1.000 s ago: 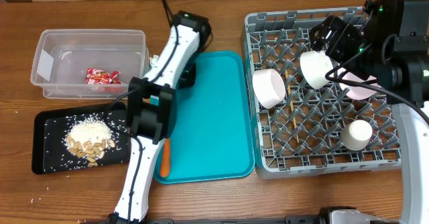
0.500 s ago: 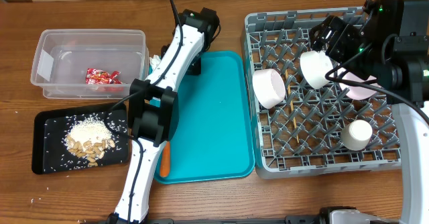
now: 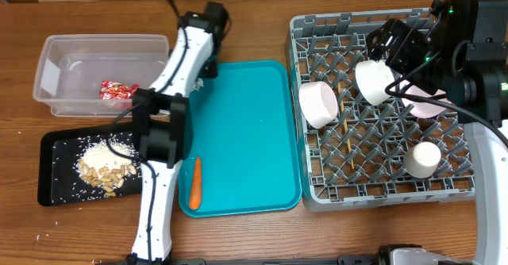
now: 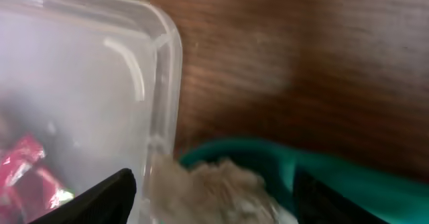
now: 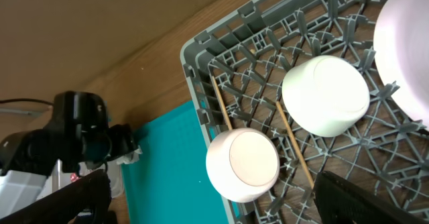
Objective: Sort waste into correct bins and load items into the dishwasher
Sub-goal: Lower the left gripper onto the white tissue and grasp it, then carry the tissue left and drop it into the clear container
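Carrot (image 3: 196, 183) lay nearest, at the front-left of the teal serving tray (image 3: 254, 130), fully uncovered because the left arm (image 3: 163, 130) had swung leftward off the tray over the last second. Left of it, the black tray (image 3: 54, 182) held beige nut scraps (image 3: 103, 175) and scattered white grains (image 3: 121, 142). Farther back, the crumpled white tissue (image 4: 221, 177) sat at the serving tray's far-left corner, against the clear tub (image 4: 164, 70). The left end effector (image 4: 214, 194) hung over it, fingers spread wide to either side and apparently not pressing on it. That shift suggested the tissue was the next waste to go, probably into the tub, where the red snack wrapper (image 3: 113, 91) already lay. On the counter's right side, the dish rack (image 3: 373, 198) carried two white bowls (image 3: 320, 104), a small cup (image 3: 422, 159) and chopsticks (image 3: 348, 142), all unmoved. Farthest back, the right end effector (image 5: 213, 184) hovered above the bowls, fingers fully apart and empty.
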Controlling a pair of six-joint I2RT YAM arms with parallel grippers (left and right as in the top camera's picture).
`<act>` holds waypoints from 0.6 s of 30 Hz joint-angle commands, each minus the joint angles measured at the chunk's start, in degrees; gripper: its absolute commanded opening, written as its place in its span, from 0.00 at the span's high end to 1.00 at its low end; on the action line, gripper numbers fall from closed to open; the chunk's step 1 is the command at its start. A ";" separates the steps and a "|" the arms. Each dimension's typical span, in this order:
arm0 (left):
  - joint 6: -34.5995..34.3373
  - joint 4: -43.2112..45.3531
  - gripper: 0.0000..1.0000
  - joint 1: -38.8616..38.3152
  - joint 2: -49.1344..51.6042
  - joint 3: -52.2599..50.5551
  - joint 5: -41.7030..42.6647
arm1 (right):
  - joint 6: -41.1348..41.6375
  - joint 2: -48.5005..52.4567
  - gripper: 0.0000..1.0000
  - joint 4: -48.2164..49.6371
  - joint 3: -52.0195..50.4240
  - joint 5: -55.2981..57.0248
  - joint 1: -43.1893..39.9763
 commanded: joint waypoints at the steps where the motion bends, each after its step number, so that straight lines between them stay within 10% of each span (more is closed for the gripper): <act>1: 6.12 2.38 0.29 0.46 -1.27 -4.28 8.46 | -0.17 -0.11 0.00 0.26 0.44 -0.04 -0.24; 9: 10.49 -2.56 0.72 -0.66 -2.47 -1.07 8.57 | -0.17 -0.11 0.00 0.26 0.44 -0.02 -0.24; 18: 10.32 -18.34 0.82 -1.68 -6.80 15.13 8.72 | -0.17 -0.11 0.00 0.26 0.44 -0.04 -0.24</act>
